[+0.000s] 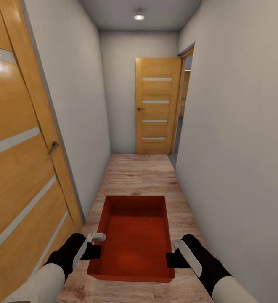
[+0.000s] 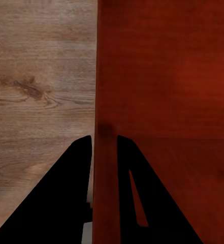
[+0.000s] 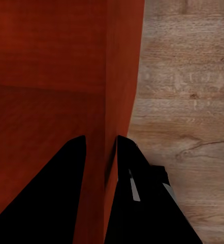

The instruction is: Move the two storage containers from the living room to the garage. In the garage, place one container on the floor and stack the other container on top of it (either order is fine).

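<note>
Each hand, left hand (image 1: 94,251) and right hand (image 1: 172,259), grips the red-orange bin (image 1: 132,240) wall

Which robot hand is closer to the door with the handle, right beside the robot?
The left. The left hand grips the storage container's wall on the side by that door; the right hand grips the opposite wall, farther from it.

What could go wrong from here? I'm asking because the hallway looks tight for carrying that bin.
1. The storage container is held only by its thin side walls: the left gripper and right gripper each pinch one wall, so uneven arm motion could twist it loose.
2. The grey walls stand close on both sides; drifting could knock an arm.
3. The open door ahead stands beside the doorway on the right, so the turn there could clip the container.
</note>
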Controlling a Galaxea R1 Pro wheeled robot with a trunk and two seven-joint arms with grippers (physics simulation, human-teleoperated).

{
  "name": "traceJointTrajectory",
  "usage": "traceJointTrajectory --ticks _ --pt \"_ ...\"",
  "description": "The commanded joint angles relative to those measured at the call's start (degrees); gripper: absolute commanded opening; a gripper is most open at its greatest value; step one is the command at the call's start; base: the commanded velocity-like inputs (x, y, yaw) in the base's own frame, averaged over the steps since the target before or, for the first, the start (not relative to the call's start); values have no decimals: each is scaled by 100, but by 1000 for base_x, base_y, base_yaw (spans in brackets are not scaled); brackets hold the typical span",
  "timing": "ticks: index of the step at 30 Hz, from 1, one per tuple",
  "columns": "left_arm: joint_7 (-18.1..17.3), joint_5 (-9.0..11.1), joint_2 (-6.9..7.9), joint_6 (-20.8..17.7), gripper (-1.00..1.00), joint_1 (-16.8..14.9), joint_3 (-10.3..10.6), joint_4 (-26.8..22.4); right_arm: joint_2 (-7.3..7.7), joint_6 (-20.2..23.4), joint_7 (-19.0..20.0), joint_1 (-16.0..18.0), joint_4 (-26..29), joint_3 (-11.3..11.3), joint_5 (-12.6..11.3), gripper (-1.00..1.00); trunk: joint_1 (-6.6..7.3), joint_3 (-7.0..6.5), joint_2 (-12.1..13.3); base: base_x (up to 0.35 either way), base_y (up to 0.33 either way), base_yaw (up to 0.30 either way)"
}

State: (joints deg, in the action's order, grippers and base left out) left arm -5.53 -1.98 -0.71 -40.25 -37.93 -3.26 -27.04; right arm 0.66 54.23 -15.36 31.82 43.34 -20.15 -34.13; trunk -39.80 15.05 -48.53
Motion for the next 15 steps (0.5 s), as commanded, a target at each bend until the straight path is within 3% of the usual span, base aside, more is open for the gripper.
traceJointTrajectory --ticks 1,15 --pt "-9 5 -14 -27 -100 -9 -26 -23 5 79 -72 -1 -2 -24 249 -100 -4 8 -6 276 101 0" --pt "-17 5 -17 -27 -100 -9 -26 -21 5 79 -72 -1 -1 -24 249 -100 -4 8 -6 312 109 0"
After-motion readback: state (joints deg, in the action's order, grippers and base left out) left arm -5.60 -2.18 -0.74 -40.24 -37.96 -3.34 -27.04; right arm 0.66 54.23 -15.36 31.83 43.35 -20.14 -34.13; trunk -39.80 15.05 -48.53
